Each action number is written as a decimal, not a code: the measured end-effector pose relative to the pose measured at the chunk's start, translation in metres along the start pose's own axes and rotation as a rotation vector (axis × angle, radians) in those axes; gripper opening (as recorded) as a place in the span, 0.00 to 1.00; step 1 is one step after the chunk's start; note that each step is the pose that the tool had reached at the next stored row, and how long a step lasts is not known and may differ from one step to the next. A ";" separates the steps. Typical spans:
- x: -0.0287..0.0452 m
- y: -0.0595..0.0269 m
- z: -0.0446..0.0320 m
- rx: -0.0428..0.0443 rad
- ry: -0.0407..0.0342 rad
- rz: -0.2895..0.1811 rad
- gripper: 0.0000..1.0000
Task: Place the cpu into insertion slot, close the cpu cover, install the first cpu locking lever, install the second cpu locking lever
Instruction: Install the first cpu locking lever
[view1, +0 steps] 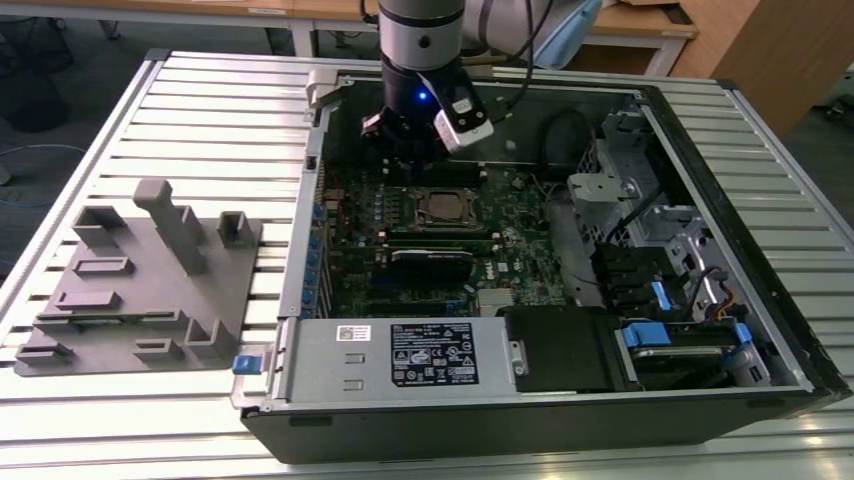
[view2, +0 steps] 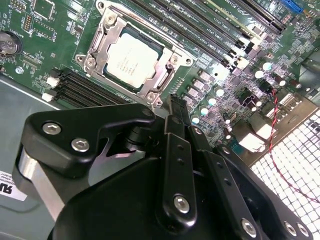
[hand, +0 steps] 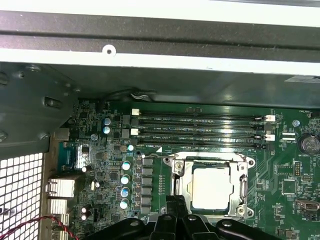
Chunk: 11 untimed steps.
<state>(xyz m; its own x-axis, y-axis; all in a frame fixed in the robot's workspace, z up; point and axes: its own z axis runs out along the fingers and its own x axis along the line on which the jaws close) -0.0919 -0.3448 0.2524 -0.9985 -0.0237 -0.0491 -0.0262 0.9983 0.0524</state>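
So, going from the exterior view's left: a grey printed fixture block (view1: 140, 285) sits on the slatted metal table (view1: 200, 110), just beside the open computer case (view1: 747, 240). The case lies on its side with the green motherboard (view1: 521, 235) facing up. The arm (view1: 424, 45) comes in from the far side, and my gripper (view1: 408, 165) hangs over the far part of the board, above the black memory slots (hand: 200, 127) and just beyond the socket.

In both wrist views the fingers (view2: 175, 145) look pinched narrow with nothing between them, tips (hand: 172, 207) close to the socket's edge but apart from it.

The cpu (view2: 132, 59) is seated in the insertion slot (hand: 172, 162), silver top up. The cpu cover (view2: 95, 50) lies flat around it, with the chip showing through its window. I can't tell from here whether the locking levers are latched.

Nearer me is the power supply (view1: 400, 355), and at the exterior view's right are the drive bays (view1: 667, 330) with blue tabs.
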 end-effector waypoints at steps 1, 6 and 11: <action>0.0000 0.0000 -0.0001 0.0000 0.0000 0.000 0.11; 0.0031 0.0001 -0.0002 0.0001 0.0000 0.000 0.11; 0.0034 0.0001 -0.0002 -0.0001 0.0000 0.000 0.11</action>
<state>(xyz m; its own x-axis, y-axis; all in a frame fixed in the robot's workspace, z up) -0.0953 -0.3448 0.2524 -0.9985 -0.0237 -0.0491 -0.0263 0.9983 0.0525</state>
